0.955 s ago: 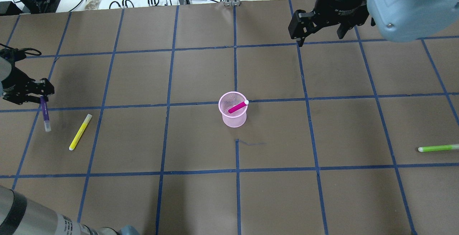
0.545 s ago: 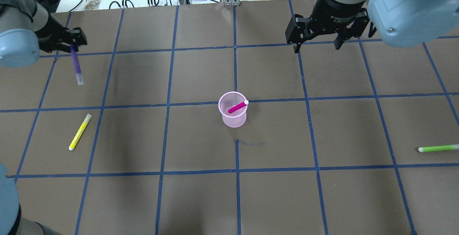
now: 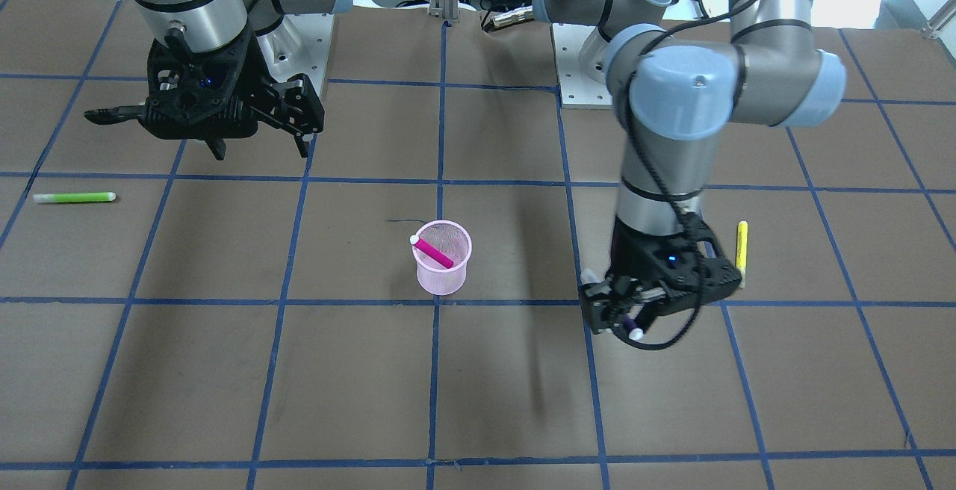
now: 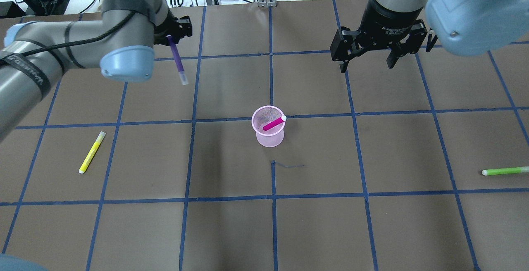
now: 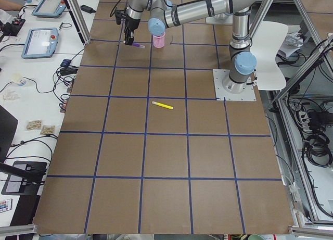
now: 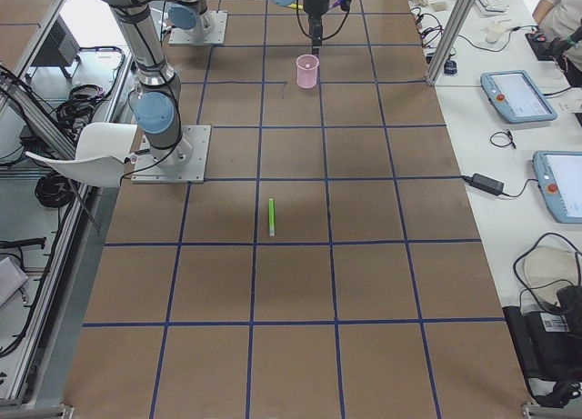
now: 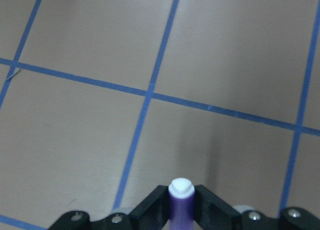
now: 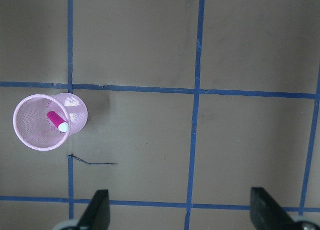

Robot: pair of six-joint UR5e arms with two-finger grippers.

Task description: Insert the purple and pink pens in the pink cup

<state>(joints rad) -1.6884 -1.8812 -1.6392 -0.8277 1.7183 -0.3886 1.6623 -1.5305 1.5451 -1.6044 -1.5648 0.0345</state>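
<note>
Purple pen [image 4: 178,59]: pinched at one end in the closed left gripper [image 4: 170,36], pale end pointing away from it, held above the table [image 4: 231,229], well apart from the pink cup [image 4: 269,140]. Pink pen [image 4: 272,124]: leans inside the cup, white tip at the rim. Right gripper [image 4: 366,65]: spread wide, holds nothing, hovers off the cup's far side. Yellow pen [image 4: 91,153] and green pen [image 4: 504,171]: lie flat on the table, well apart at opposite sides.

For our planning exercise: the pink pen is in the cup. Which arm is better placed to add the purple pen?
Left. The left gripper is shut on the purple pen, so it likely just needs carrying to the cup. The right gripper is open and empty.
</note>
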